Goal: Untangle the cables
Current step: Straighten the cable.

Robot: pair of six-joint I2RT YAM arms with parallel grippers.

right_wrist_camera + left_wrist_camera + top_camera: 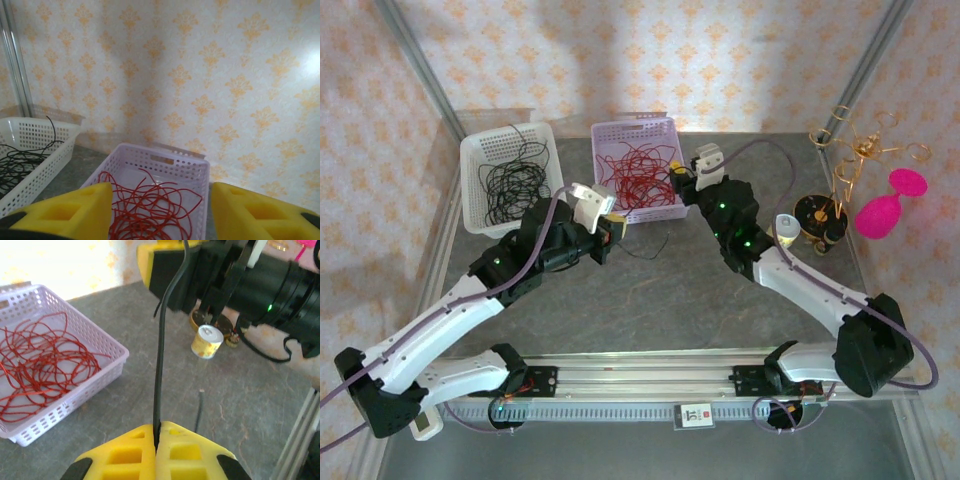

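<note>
Loose red cables [638,170] lie in a lilac basket [665,127]. Coiled black cables [513,185] fill a white basket [472,190] to its left. My left gripper [611,226] sits just in front of the lilac basket. In the left wrist view its yellow fingers are shut [157,432] on one black cable [161,370], which rises towards the right arm [260,280]. The cable's loose end [642,253] hangs above the table. My right gripper [677,181] hovers at the lilac basket's near right corner. It stands open [160,210] above the red cables [150,215], with nothing between its fingers.
A small yellow-white cup [785,230] stands right of the right wrist, next to a dark round stand with gold wire [820,212] and a pink goblet shape [885,208]. Patterned walls and metal frame posts [415,60] enclose the grey table [660,300].
</note>
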